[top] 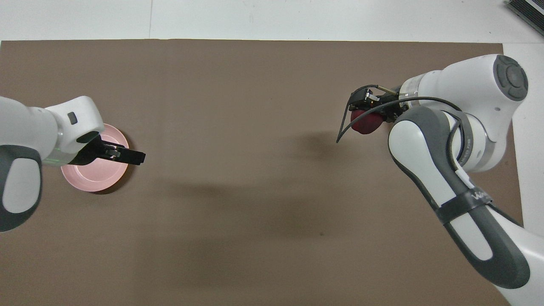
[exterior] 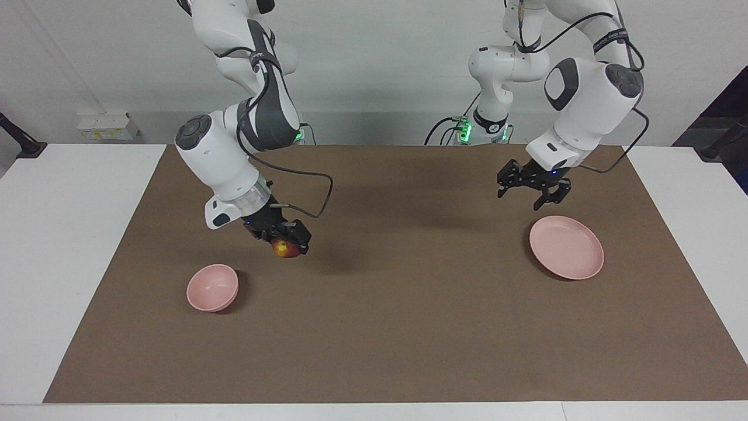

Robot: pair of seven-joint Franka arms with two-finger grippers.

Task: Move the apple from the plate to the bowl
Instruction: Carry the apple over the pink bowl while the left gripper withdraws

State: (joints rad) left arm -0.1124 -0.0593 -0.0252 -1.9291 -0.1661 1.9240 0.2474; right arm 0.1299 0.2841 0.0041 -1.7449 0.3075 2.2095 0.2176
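Carrying the apple [exterior: 285, 248] clamped in its fingers, the right gripper [exterior: 287, 245] hangs over bare mat near the bowl [exterior: 212, 287], which waits empty. Off the plate [exterior: 566, 247] already; only the drop remains. Left gripper [exterior: 534, 186] hovers open, empty, beside the plate.

Apple airborne, plate and bowl bare

Apple [exterior: 286, 248]: dark red with a yellow patch, clamped in the right gripper [exterior: 288, 245], up over the brown mat near the bowl. Bowl [exterior: 212, 287]: small, deep, pale pink, upright. Plate [exterior: 566, 247]: wide, shallow, pale pink, flat at the left arm's end
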